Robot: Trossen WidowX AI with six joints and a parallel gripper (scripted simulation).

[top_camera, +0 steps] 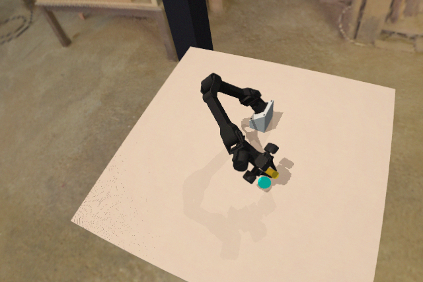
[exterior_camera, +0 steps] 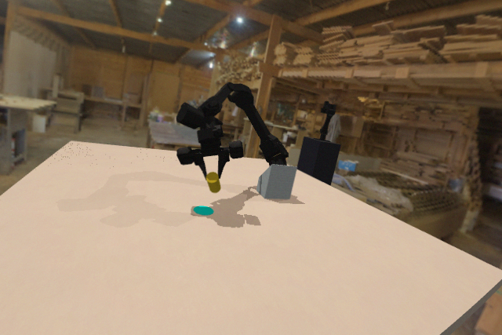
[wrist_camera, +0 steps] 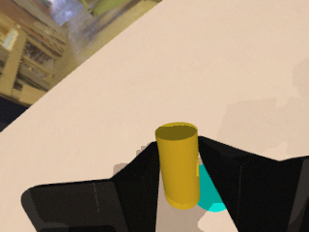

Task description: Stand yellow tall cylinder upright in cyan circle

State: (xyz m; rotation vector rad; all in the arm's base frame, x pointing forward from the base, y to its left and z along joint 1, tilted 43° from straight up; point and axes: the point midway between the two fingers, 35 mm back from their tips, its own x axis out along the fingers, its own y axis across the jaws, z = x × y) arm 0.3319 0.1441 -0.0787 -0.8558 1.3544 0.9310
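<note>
The yellow tall cylinder (top_camera: pixel 272 173) (exterior_camera: pixel 213 183) (wrist_camera: pixel 180 166) is off the table, tilted, between the fingertips. My gripper (top_camera: pixel 270 172) (exterior_camera: pixel 212 177) (wrist_camera: pixel 177 144) is shut on it, one finger on each side. The cyan circle (top_camera: pixel 264 182) (exterior_camera: pixel 202 210) (wrist_camera: pixel 211 195) lies flat on the table. In the exterior view it is below and a little left of the cylinder. In the wrist view the cylinder and the right finger hide part of it.
The pale table top (top_camera: pixel 324 203) (exterior_camera: pixel 283 274) (wrist_camera: pixel 121 97) carries the arm's grey wedge-shaped base block (top_camera: pixel 262 120) (exterior_camera: pixel 277 182), behind and to the right of the gripper in the exterior view. A dark pillar (top_camera: pixel 186 9) stands beyond the table's far edge.
</note>
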